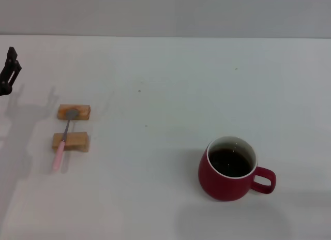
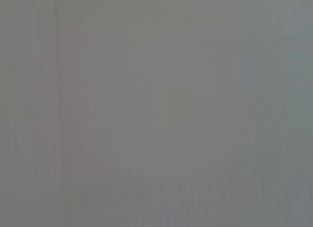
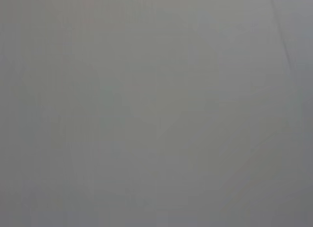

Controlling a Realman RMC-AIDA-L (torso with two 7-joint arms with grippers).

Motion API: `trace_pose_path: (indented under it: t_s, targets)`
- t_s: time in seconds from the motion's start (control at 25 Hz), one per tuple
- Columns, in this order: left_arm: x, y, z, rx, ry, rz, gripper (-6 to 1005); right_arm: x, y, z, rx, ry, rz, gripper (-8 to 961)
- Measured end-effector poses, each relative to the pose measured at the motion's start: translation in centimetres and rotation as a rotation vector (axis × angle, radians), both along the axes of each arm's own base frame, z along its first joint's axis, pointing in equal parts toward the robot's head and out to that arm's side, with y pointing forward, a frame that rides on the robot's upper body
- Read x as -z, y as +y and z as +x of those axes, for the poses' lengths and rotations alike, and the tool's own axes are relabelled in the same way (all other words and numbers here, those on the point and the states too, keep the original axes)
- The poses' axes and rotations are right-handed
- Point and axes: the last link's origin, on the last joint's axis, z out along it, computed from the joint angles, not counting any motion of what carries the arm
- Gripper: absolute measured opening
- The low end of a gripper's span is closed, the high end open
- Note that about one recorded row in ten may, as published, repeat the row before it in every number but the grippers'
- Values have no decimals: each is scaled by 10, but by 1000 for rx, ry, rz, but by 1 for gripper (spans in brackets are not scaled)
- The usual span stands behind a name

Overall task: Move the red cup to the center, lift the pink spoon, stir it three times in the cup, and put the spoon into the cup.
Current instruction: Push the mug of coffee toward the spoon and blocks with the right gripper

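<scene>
No text, label, brand, number or sign can be read in any of the views.

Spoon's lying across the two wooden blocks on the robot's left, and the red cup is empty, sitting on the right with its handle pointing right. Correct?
Not quite. The head view shows the red cup holds dark liquid; it is not empty. The rest stands: the pink spoon lies across the two wooden blocks on the left, and the cup's handle points right.
</scene>
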Motion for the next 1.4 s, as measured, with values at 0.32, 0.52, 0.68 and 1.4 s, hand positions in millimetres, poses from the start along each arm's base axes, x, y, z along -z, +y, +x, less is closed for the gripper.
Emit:
trace_pose_path:
  t_s: [0.32,0.52,0.68,1.4]
  targets:
    - [4,1,4,20,5,-15,811,3,-10,1,22,-11,-8,524]
    - [5,3,5,21,7,-23,811,20,-6,-2,17,8,-117,431]
    - [6,0,3,12,8,-27,811,35,0,-1,25,13,-222,244]
    - [8,5,4,2,9,-42,811,51,2,-8,13,56,-301,-1]
